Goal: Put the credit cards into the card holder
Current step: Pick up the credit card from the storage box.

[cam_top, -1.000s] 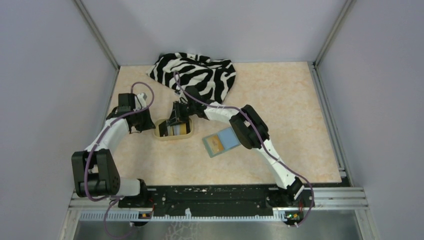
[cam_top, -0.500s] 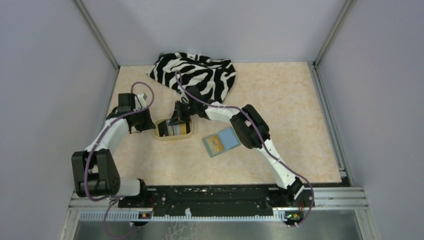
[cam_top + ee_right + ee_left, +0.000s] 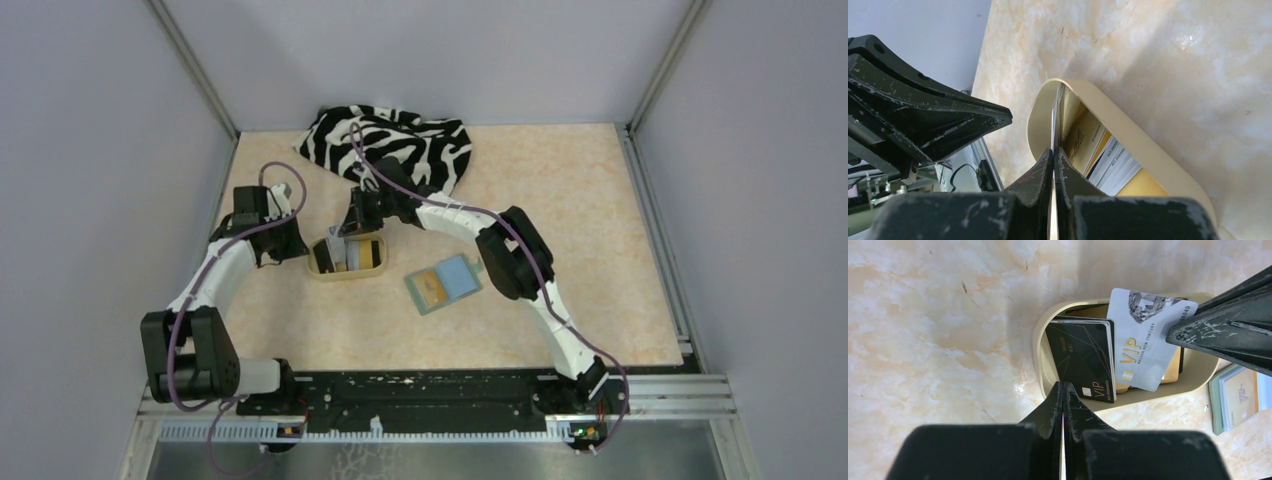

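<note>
While clenched on 1 whitish card point(image 3: 1140, 340), right pincer point(image 3: 1054, 155) just above the dish point(image 3: 1128, 137)

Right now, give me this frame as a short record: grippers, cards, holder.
right gripper: shut on the white card, held edge-up over the dish
left gripper: shut, tip at the dish rim
black card: lying in the dish
card holder: open beside the dish, a gold card inside
</note>
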Tool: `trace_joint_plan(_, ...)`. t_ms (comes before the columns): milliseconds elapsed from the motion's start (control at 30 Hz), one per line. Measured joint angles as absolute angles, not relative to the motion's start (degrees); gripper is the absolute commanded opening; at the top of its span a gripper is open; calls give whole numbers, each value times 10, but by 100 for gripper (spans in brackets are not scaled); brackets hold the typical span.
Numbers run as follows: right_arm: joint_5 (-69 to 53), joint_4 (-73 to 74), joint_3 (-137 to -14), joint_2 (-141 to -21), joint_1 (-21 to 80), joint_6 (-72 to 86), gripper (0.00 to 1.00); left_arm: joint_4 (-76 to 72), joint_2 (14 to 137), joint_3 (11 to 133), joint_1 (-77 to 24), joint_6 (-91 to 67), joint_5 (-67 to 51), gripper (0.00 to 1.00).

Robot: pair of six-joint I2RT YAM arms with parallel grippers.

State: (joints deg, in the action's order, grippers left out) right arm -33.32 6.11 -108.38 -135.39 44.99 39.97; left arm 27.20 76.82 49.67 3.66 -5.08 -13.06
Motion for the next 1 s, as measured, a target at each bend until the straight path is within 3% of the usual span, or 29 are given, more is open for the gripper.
trace_joint_plan(267, -322, 74, -1068, -1318, 444, 374, 0, 260, 708, 490, 37, -49, -132, 9)
trace_joint_plan(333, -324, 73, -1052, -1304, 440, 370, 0, 254, 681, 486, 37, -48, -138, 17)
trace_joint_plan(433, -339, 61, -1011, -1272, 428, 370, 0, 236, 635, 481, 37, -47, -164, 43)
trace_joint_plan(567, -390, 23, -936, -1208, 396, 361, 0, 188, 555, 455, 37, -61, -220, 96)
trace_joint_plan(800, -537, -4, -804, -1079, 312, 294, 0, 39, 441, 357, 36, -193, -350, 97)
trace_joint_plan(1000, -668, 44, -721, -990, 252, 194, 0, -301, 452, 183, 31, -442, -503, 92)
